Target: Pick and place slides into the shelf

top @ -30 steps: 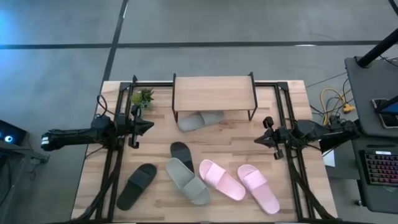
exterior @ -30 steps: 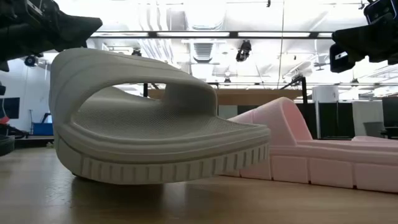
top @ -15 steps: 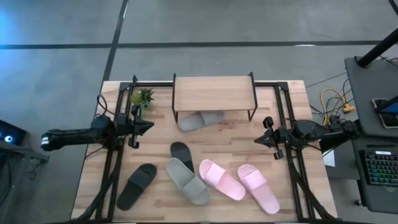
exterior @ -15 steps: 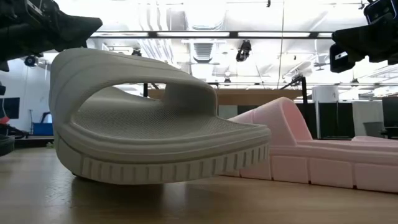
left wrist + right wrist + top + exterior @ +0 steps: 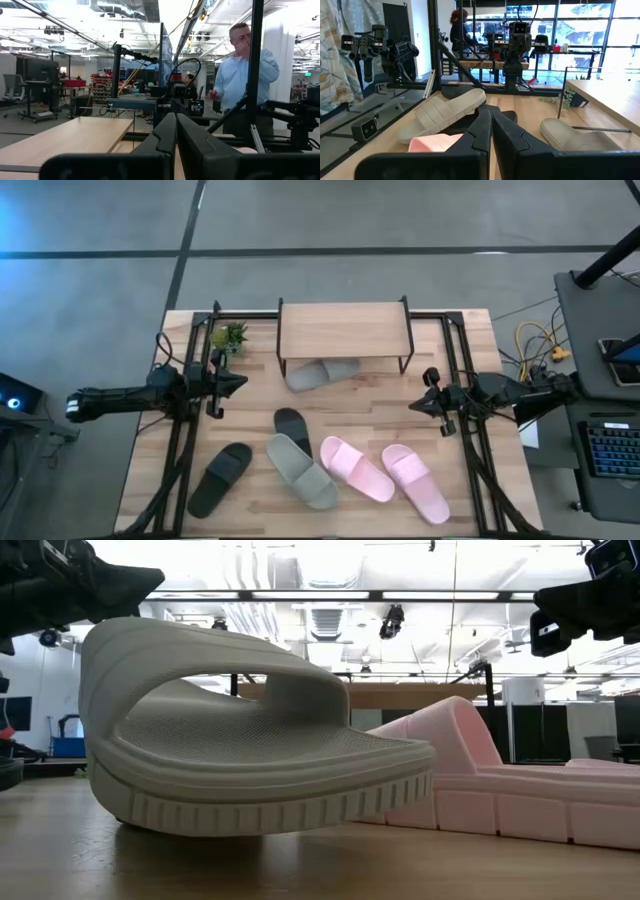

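Note:
One light grey slide (image 5: 322, 373) lies under the shelf (image 5: 344, 330) at the table's far middle. The other grey slide (image 5: 301, 470) lies near the front, overlapping a black slide (image 5: 292, 427); it fills the low view (image 5: 250, 750). Another black slide (image 5: 220, 478) lies front left. Two pale pink slides (image 5: 356, 468) (image 5: 415, 481) lie front right. My left gripper (image 5: 240, 381) is shut and empty at the left, above the table. My right gripper (image 5: 414, 405) is shut and empty at the right.
A small green plant (image 5: 230, 336) stands at the far left beside the shelf. Black frame rails (image 5: 190, 420) (image 5: 465, 420) run along both table sides. A person (image 5: 242, 75) stands in the room beyond the table. Bare wood lies between the shelf and the front slides.

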